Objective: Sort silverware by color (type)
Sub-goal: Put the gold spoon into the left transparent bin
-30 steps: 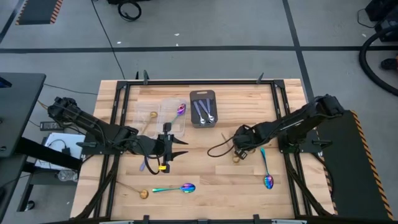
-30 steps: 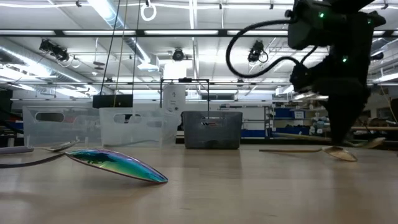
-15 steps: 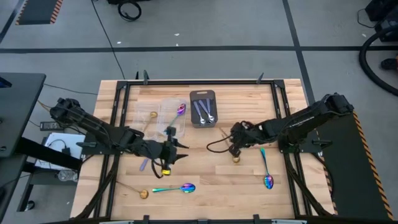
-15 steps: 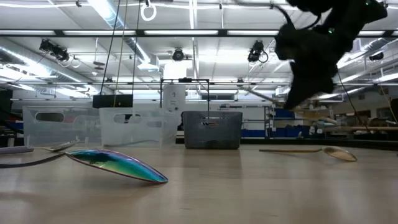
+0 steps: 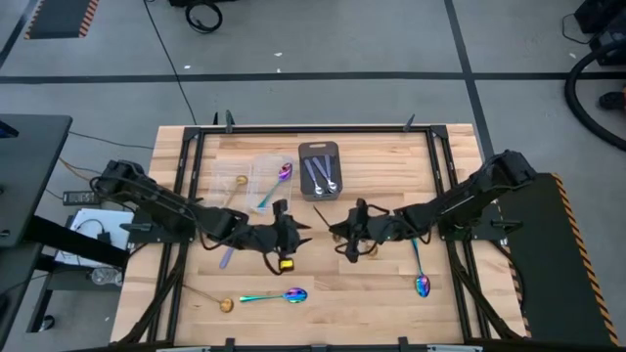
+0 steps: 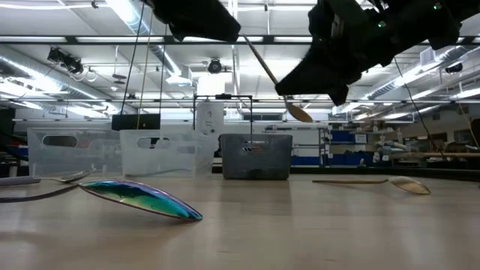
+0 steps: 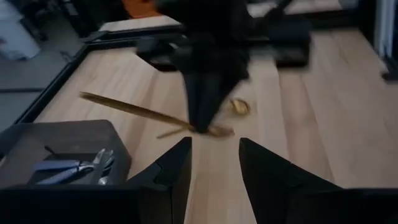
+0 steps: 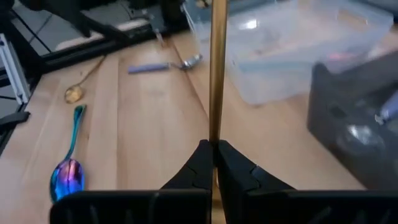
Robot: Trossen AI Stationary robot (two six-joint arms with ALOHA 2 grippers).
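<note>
My right gripper (image 5: 339, 233) (image 8: 213, 149) is over the table's middle, shut on a gold spoon (image 6: 271, 75) (image 7: 137, 112). My left gripper (image 5: 301, 236) (image 7: 214, 149) faces it from the left, open, a short way from the spoon's free handle end and touching nothing. Another gold spoon (image 5: 372, 249) (image 6: 409, 184) lies flat on the table under the right arm. Rainbow spoons (image 5: 279, 295) (image 5: 419, 272), a gold spoon (image 5: 225, 305) and a silver spoon (image 5: 227, 256) also lie on the table. My right gripper pinches the gold spoon's thin handle (image 8: 216, 134) between its two shut fingers, near the bowl end (image 6: 300, 113). The spoon is lifted clear of the table. Its long handle sticks out past the fingertips toward the left gripper, tilted upward.
A dark gray tray (image 5: 320, 149) with silver spoons sits at the far middle. Clear containers (image 5: 256, 171) to its left hold a rainbow spoon (image 5: 281, 176) and a gold spoon (image 5: 241, 181). A black frame borders the table. Bare wood lies at the near middle.
My right gripper has risen from beside the gold spoon lying on the table and moved toward the table's left, carrying its gold spoon. My left gripper has moved right, toward the right gripper. The two now face each other over the table's middle.
</note>
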